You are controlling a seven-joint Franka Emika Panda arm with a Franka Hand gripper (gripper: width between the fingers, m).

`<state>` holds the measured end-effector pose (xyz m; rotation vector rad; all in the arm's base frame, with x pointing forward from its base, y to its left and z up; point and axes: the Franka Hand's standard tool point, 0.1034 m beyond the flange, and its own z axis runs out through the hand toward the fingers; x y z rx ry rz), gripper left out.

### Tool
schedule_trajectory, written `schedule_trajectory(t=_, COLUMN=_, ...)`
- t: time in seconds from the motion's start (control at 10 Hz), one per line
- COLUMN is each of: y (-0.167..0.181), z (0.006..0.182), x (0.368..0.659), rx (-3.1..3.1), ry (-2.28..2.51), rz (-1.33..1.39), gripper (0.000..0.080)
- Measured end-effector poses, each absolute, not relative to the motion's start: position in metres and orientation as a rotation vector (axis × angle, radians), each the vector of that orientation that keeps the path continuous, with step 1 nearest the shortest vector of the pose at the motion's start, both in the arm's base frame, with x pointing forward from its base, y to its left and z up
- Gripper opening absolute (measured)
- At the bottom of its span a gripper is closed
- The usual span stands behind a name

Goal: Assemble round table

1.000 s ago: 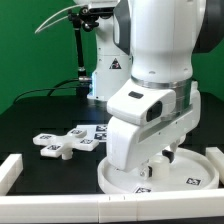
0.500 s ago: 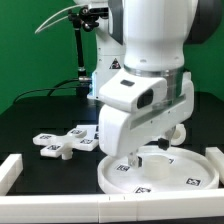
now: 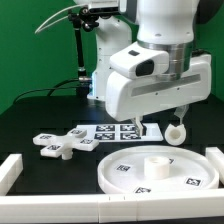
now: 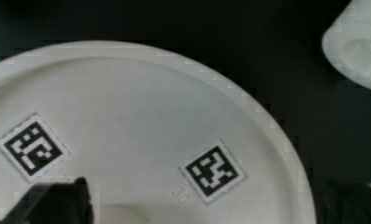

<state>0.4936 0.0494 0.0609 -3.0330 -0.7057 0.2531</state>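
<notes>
- A green wall [image 3: 30, 50] fills the back, evenly lit
- A black table [image 3: 40, 115] spreads below it (matt, no glare)
- A thin dark pole [image 3: 80, 55] stands at the rear, a cable [image 3: 52, 17] arching from its top
- White bars [image 3: 8, 170] edge the table's front corners

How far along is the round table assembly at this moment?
Done: only the first placement. The round disc lies flat, hub up, near the border bars. In hand: nothing; the gripper hovers open above the disc's far edge. Left: nearly everything. The cylinder leg lies loose just beyond the disc, and the cross-shaped foot lies apart toward the exterior view's left; neither is joined to anything.
</notes>
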Motion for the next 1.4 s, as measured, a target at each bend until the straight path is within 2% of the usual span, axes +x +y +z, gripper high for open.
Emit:
schedule_trajectory(t=0.4, y=0.049, z=0.059, x=0.493, rx=-3.041, ry=-0.668, rz=0.258, gripper=0.0649)
schedule_trajectory(t=0.9, y=0.068, z=0.050, x=0.464, rx=-3.099, ry=0.302, rz=0.331, gripper=0.0649)
schedule_trajectory(t=1.3, y=0.073, z=0.045, x=0.460, rx=-3.074, ry=0.427, rz=0.316, gripper=0.0649)
schedule_trajectory(t=1.4, y=0.073, z=0.037, x=0.454, rx=-3.053, ry=0.448, rz=0.295, gripper=0.0649)
